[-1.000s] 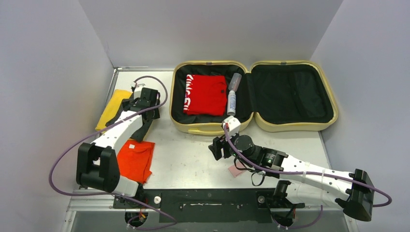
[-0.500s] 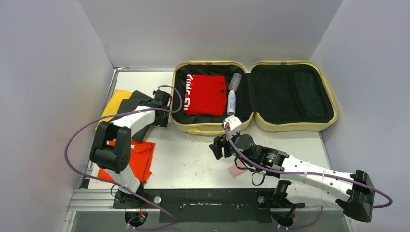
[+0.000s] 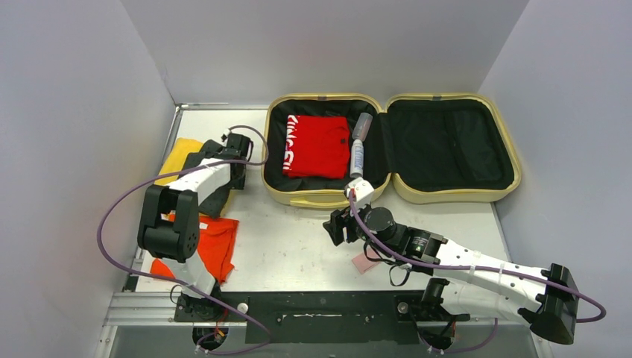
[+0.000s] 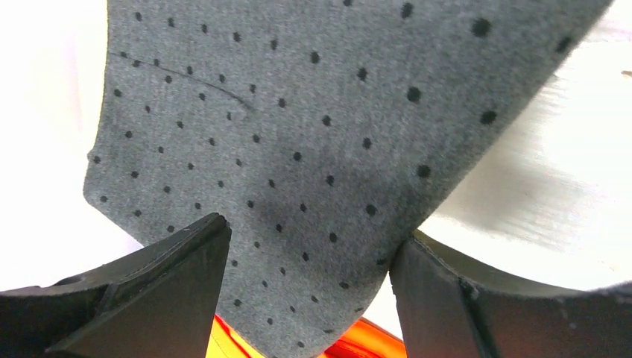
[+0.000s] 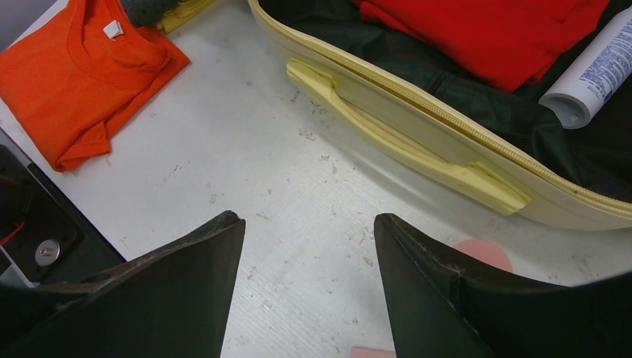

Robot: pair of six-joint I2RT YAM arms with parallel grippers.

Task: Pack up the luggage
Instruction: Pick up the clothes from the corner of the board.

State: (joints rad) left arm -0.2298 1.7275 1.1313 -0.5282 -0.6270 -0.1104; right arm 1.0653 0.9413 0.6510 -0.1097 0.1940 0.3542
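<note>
Your luggage (image 3: 447,195) lies open at the back of the table (image 3: 298,246), with the red shirt (image 3: 317,145) and bottle (image 3: 358,156) in its left half as before. Your left tool (image 4: 309,235) has drawn back from the luggage's edge and stands released, jaws apart astride the grey cloth (image 4: 298,112). Your right tool (image 5: 307,218) hovers unmoved, released and empty, before the luggage's handle. The orange shirt (image 5: 74,67) lies further left.

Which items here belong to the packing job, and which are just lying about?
Job: luggage; red shirt, white tube, clear bottle inside it; grey dotted cloth, orange shirt, yellow garment waiting outside.
Lying about: pink slip on the table.
</note>
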